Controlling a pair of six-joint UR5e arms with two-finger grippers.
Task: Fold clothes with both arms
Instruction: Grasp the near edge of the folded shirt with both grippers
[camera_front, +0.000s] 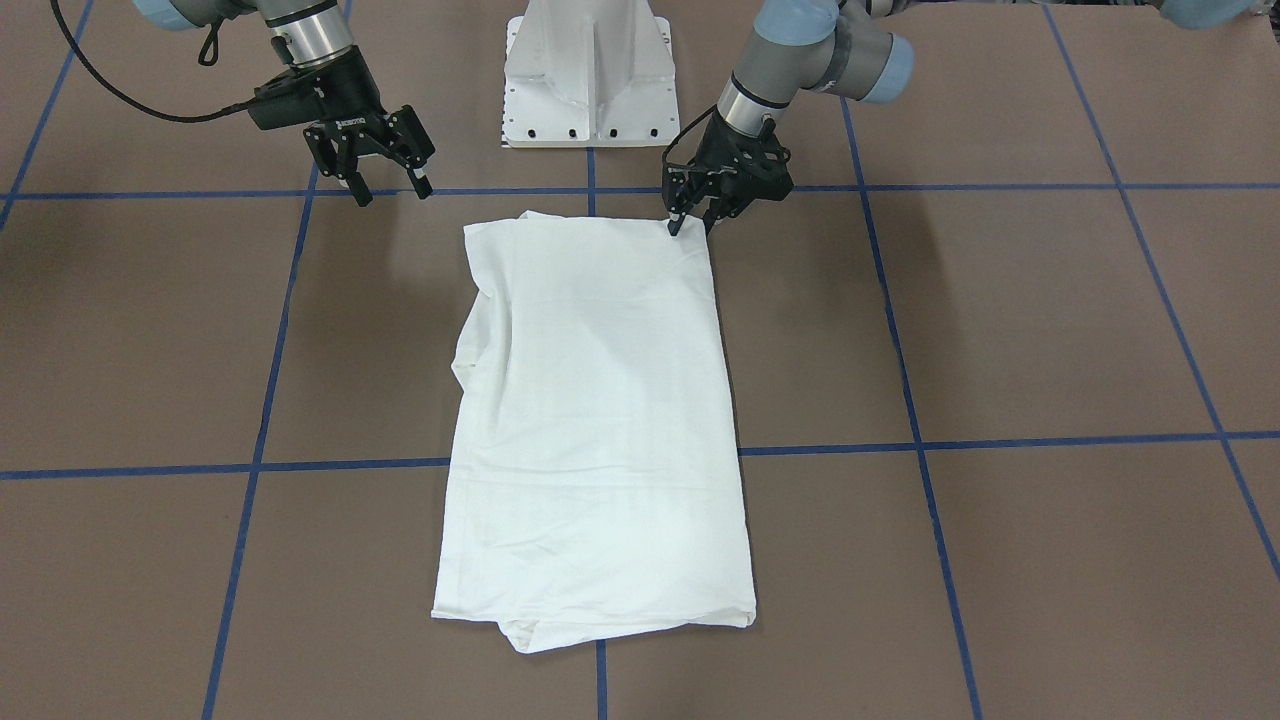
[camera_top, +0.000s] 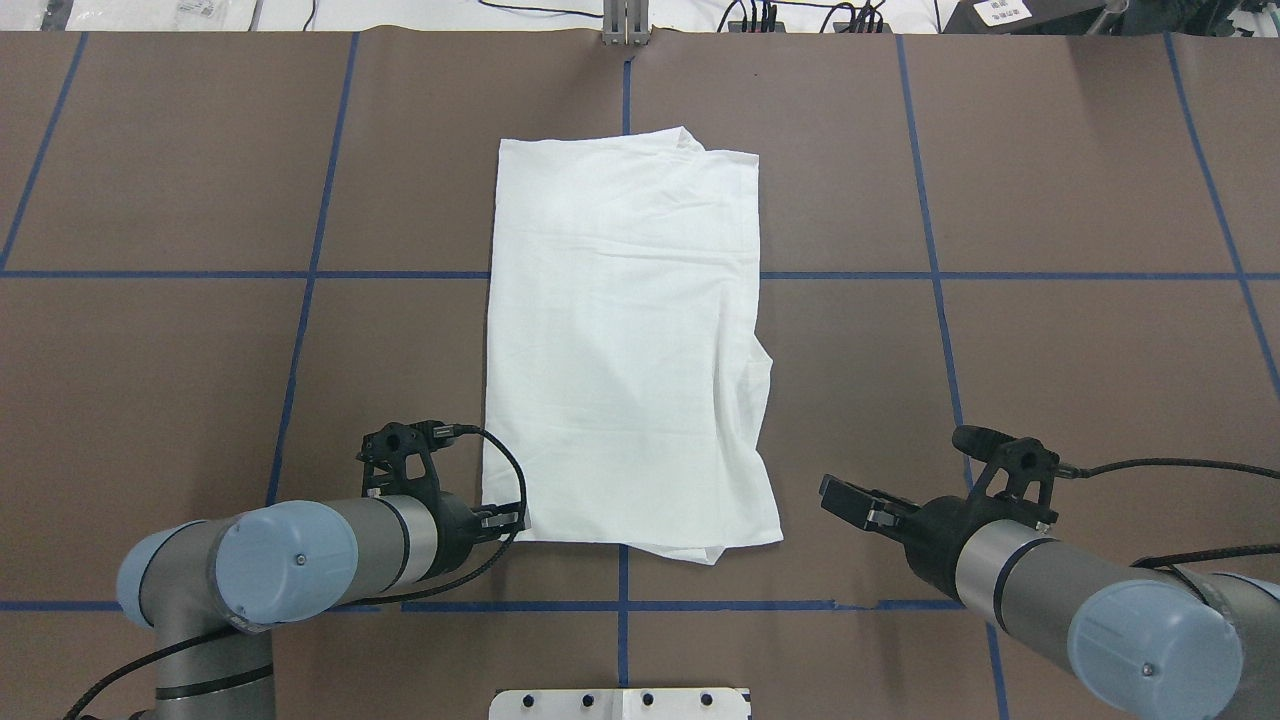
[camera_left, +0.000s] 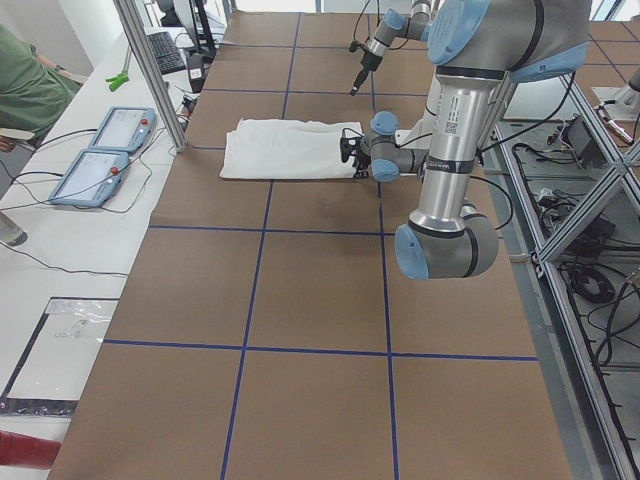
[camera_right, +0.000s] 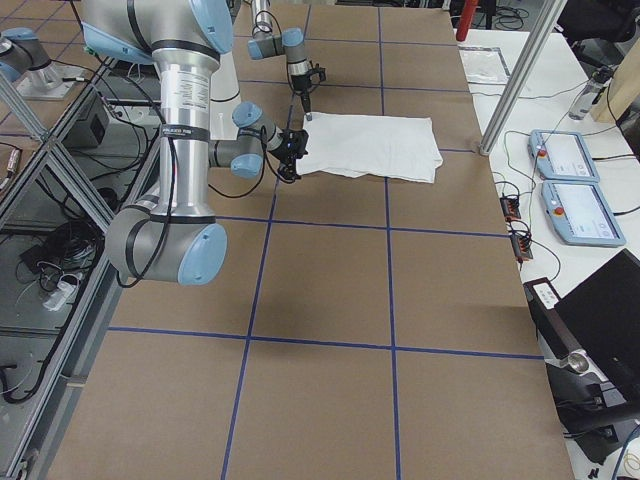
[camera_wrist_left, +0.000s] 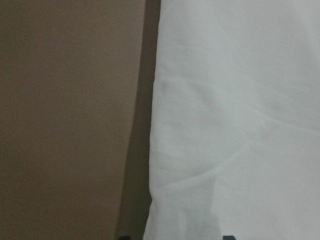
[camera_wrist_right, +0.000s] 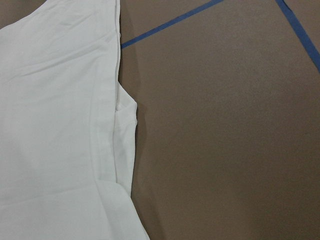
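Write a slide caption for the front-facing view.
Left gripper at a corner of the folded white shirt; right gripper open nearby.

Lab w/ taped table (camera_top: 150, 400), 2 pendants (camera_right: 585, 212)

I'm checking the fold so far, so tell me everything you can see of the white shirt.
The white T-shirt lies flat on the brown table, folded into a long rectangle, lightly creased. No print, collar or sleeves show. Its edge toward the robot's right bulges unevenly. The left gripper sits at its near corner; the right gripper hangs clear.
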